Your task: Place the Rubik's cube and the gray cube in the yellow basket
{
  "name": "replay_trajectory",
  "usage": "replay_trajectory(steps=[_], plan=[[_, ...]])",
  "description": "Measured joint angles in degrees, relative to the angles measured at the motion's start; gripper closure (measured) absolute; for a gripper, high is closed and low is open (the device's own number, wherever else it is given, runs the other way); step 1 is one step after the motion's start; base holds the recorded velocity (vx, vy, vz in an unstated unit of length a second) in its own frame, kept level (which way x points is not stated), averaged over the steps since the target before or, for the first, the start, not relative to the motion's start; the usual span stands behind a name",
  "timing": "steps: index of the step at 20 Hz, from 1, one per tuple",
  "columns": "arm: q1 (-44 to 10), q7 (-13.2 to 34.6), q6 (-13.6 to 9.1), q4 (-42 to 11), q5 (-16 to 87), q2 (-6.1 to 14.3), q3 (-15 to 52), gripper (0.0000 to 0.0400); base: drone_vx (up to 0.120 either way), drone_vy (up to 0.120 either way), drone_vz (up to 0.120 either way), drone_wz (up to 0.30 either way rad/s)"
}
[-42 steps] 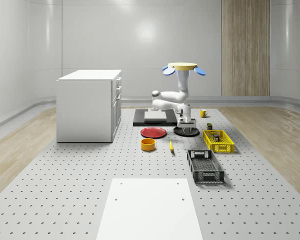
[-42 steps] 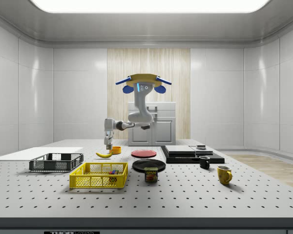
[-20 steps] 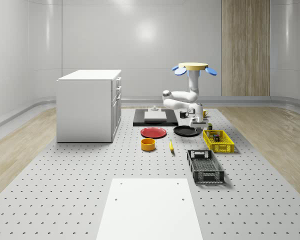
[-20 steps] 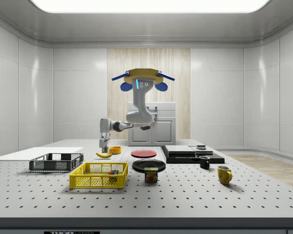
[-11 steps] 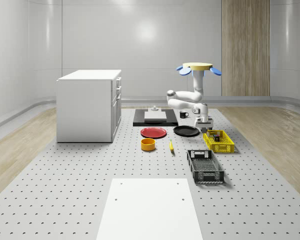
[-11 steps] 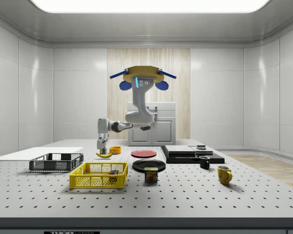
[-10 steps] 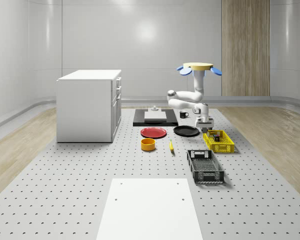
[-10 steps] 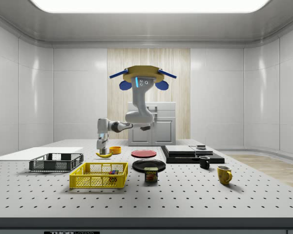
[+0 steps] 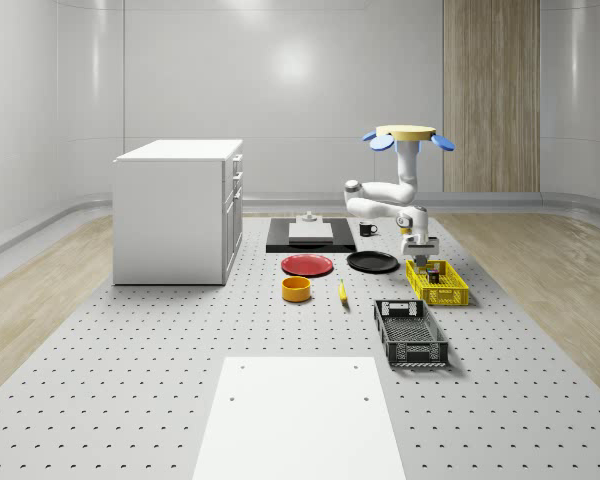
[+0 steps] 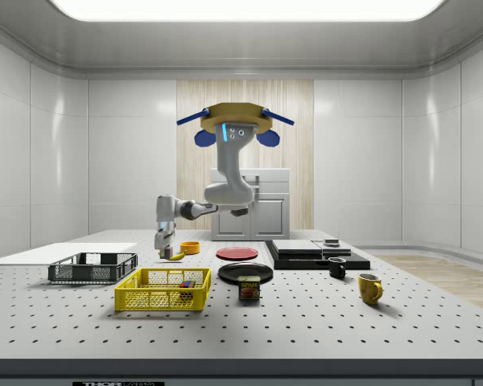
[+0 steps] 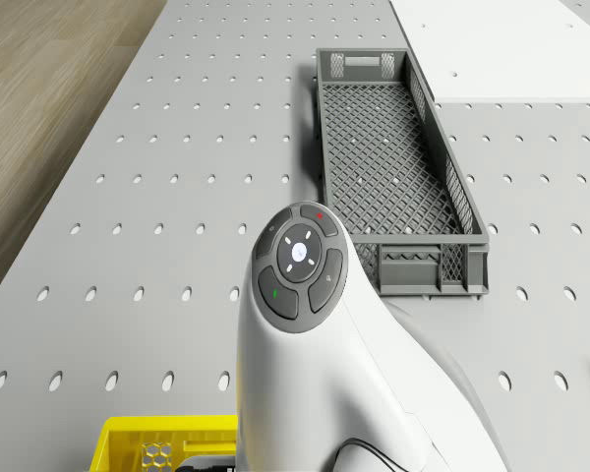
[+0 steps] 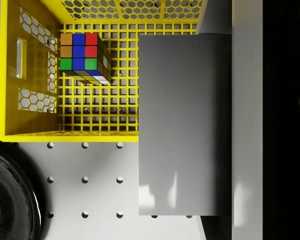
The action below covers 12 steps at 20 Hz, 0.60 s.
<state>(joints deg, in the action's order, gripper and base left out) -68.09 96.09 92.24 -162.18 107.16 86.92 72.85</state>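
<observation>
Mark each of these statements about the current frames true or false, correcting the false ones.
1. The Rubik's cube lies inside the yellow basket. True.
2. The gripper holds the gray cube. True.
3. The drone rests on the white cabinet. False: it hovers in the air near the yellow basket, well to the whole-scene view's right of the cabinet.
4. The dark gray crate holds a banana. False: the crate is empty; the banana lies on the table.
5. The gray cube sits on the basket's floor. False: it is in the gripper, partly over the basket's edge.
</observation>
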Motion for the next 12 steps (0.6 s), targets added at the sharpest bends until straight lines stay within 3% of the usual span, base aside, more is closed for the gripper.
replay_trajectory(steps=[3,12], plan=[[-0.02,0.02,0.06,0.0,-0.03,0.06,0.01,0.015,0.0,0.12,0.0,0.0],[-0.08,0.06,0.22,0.01,-0.1,0.23,0.03,0.015,0.0,0.12,-0.12,0.0]])
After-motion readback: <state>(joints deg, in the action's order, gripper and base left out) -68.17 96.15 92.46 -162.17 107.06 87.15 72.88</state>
